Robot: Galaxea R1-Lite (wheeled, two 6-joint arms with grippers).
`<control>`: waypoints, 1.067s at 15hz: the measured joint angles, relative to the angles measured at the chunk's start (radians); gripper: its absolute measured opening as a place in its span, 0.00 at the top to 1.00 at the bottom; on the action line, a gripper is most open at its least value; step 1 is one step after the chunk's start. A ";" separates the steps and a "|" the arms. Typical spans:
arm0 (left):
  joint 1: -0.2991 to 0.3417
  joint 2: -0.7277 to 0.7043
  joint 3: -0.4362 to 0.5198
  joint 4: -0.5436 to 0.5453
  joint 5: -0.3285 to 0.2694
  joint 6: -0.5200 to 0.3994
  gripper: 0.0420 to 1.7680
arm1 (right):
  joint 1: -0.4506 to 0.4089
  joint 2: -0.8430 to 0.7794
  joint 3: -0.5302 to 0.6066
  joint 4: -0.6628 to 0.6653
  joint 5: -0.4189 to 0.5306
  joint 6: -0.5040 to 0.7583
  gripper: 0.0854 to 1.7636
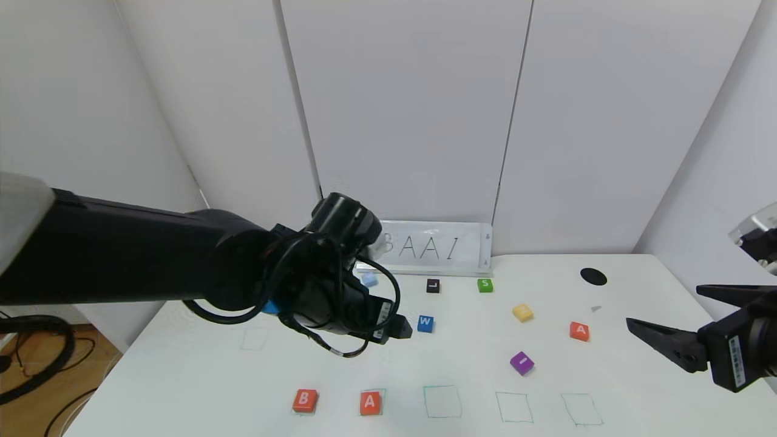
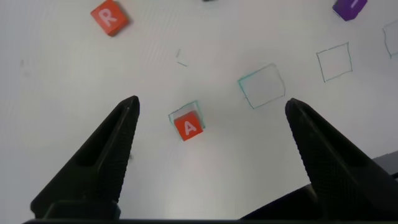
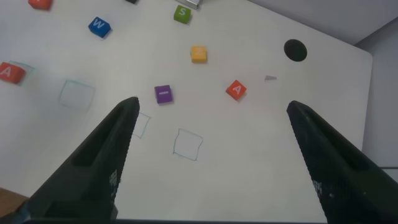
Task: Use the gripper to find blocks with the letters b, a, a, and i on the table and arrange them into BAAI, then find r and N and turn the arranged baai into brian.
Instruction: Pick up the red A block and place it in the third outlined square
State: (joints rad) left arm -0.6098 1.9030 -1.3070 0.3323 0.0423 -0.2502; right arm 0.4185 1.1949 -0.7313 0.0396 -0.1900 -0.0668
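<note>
Left gripper [image 2: 211, 115] wide, empty, at frame centre above the A block [image 1: 370, 402] in its square; right gripper [image 1: 665, 315] wide at right edge.

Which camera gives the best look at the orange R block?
The left wrist view: the R block lies in plain sight there, letter readable. In the head view the left arm covers it. The right wrist view catches only an orange sliver at the picture's edge, letter unseen.

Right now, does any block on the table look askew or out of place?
Slightly. The placed A block sits askew in its green square, one corner over the outline. The B block looks seated. The second A and the purple I still lie loose and tilted on the table.
</note>
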 joint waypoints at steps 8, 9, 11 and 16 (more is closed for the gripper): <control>0.078 -0.215 0.164 -0.173 0.218 -0.009 0.04 | 0.014 0.042 -0.022 0.001 -0.081 0.087 0.03; 0.088 -0.232 0.164 -0.173 0.218 -0.007 0.04 | 0.005 0.061 -0.031 0.002 -0.083 0.102 0.03; 0.109 -0.265 0.164 -0.173 0.214 -0.003 0.04 | -0.041 0.120 -0.060 0.007 -0.083 0.136 0.03; 0.164 -0.325 0.166 -0.171 0.157 0.009 0.04 | -0.168 0.324 -0.150 0.015 -0.074 0.245 0.03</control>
State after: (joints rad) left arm -0.4457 1.5783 -1.1406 0.1615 0.1991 -0.2411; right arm 0.2506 1.5187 -0.8809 0.0545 -0.2640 0.1785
